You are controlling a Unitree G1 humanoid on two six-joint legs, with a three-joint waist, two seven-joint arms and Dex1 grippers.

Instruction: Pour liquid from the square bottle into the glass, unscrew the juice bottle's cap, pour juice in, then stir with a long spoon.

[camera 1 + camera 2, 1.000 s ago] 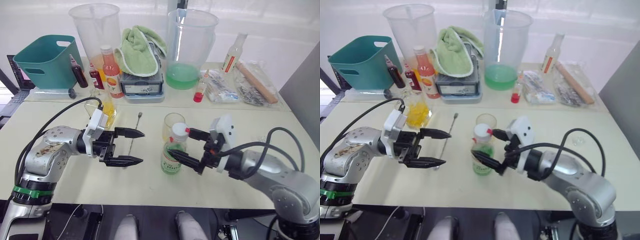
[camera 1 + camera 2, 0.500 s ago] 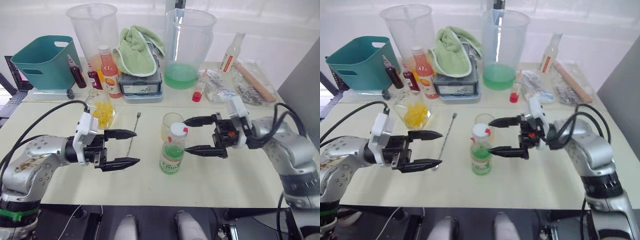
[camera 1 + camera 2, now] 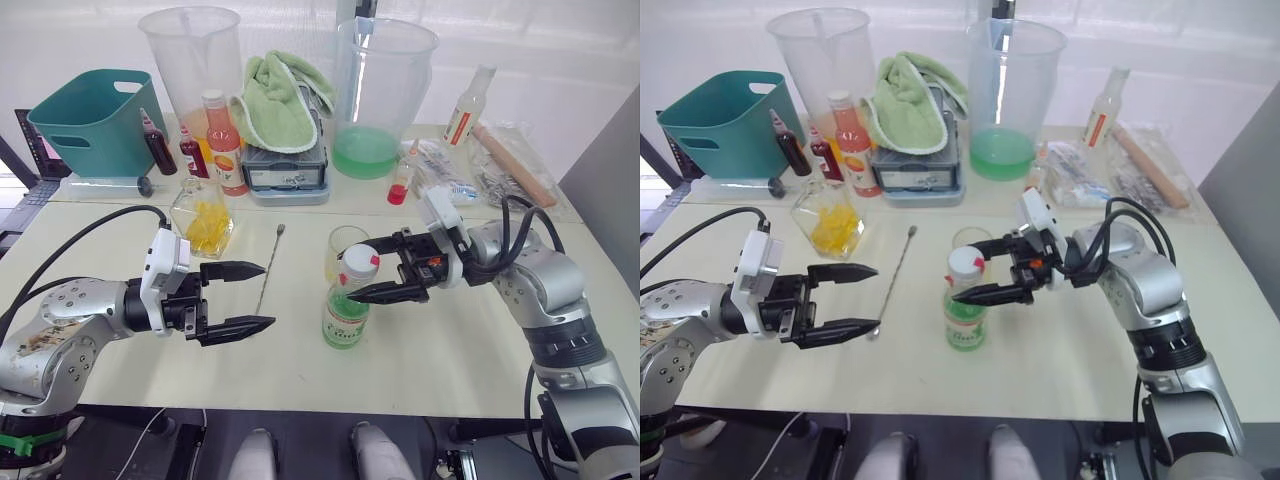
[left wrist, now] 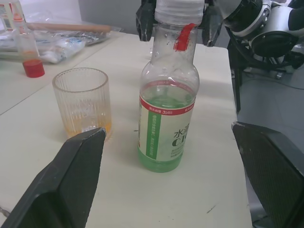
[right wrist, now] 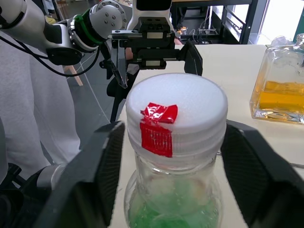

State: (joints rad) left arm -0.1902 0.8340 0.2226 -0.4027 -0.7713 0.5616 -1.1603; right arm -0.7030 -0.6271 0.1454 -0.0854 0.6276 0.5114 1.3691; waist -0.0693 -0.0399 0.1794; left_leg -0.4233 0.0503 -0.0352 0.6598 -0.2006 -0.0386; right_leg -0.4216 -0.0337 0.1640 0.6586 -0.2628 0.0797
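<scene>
The juice bottle [image 3: 345,312] stands upright at mid-table, holding pale green liquid under a green-and-white label. Its white cap [image 5: 175,114] carries a red tag. My right gripper [image 3: 361,270] is open with one finger on each side of the cap, close to its rim. Just behind the bottle stands the glass [image 4: 81,102] with a thin layer of yellow liquid at its bottom. The long spoon [image 3: 268,264] lies flat left of the glass. The square bottle [image 3: 204,217] stands further left and back. My left gripper [image 3: 268,296] hovers open left of the juice bottle, empty.
Along the back stand a teal basket [image 3: 88,118], two big measuring jugs [image 3: 190,60] [image 3: 383,90], a green towel [image 3: 285,98] on a scale, an orange-pink bottle [image 3: 222,145], small dark bottles, a red-orange labelled bottle [image 3: 467,105] and packets [image 3: 445,180].
My right gripper has moved slightly up at the juice bottle and now straddles its cap. The left gripper has stayed open and has barely shifted.
</scene>
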